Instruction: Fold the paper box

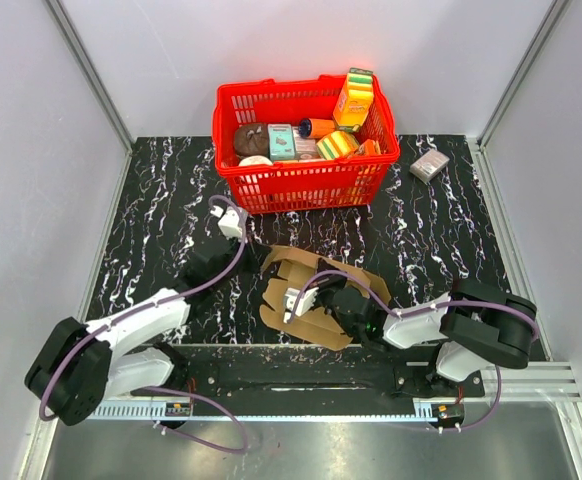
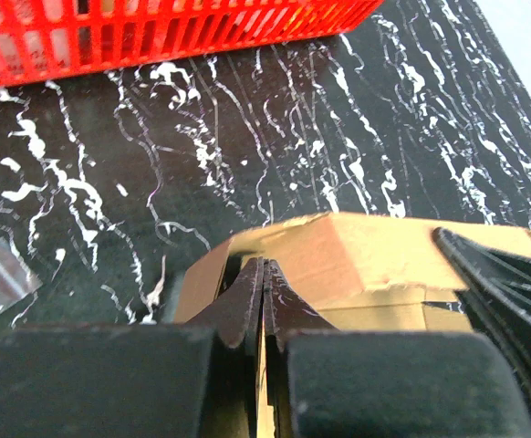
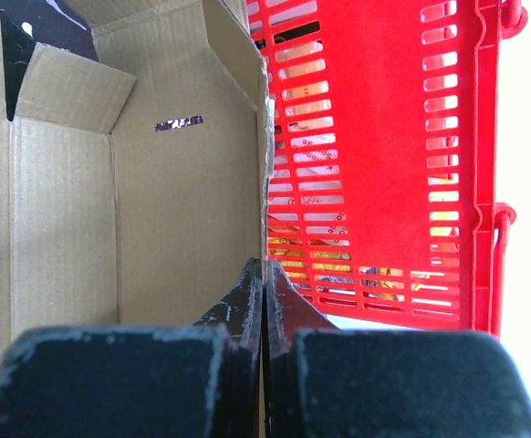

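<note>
Found paper box partly raised on dark table, just short of red basket. Left gripper clenched on a flap edge, right gripper pinched on a wall edge. Gripped from both sides, presumably to brace walls upright for creasing.

My top camera sits high on the near side and looks down over the whole counter to the red basket at the far side. The left wrist camera rides low behind the left end effector, facing far, tight on the paper box. The right wrist camera sits even tighter behind the right end effector. All three views share the box and basket.
</note>
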`<state>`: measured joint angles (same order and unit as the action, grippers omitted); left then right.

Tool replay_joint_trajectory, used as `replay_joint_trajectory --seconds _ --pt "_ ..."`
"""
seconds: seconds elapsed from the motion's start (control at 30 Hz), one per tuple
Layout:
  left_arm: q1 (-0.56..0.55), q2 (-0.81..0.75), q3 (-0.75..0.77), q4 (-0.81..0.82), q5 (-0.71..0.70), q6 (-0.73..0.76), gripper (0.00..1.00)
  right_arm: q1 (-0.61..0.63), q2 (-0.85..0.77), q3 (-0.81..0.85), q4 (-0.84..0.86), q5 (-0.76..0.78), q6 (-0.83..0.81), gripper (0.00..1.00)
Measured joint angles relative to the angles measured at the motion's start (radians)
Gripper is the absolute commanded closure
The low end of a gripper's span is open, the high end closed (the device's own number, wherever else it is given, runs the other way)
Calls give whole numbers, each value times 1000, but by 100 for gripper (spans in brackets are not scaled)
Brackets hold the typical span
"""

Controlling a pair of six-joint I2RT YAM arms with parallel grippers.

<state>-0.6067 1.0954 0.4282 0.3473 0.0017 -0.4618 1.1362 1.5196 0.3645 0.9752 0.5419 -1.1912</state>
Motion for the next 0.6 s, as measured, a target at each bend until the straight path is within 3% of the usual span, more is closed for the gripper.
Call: replay_joint_trajectory --seconds 0.6 --pt "4 243 135 64 69 21 100 9 -32 -11 -24 -4 23 100"
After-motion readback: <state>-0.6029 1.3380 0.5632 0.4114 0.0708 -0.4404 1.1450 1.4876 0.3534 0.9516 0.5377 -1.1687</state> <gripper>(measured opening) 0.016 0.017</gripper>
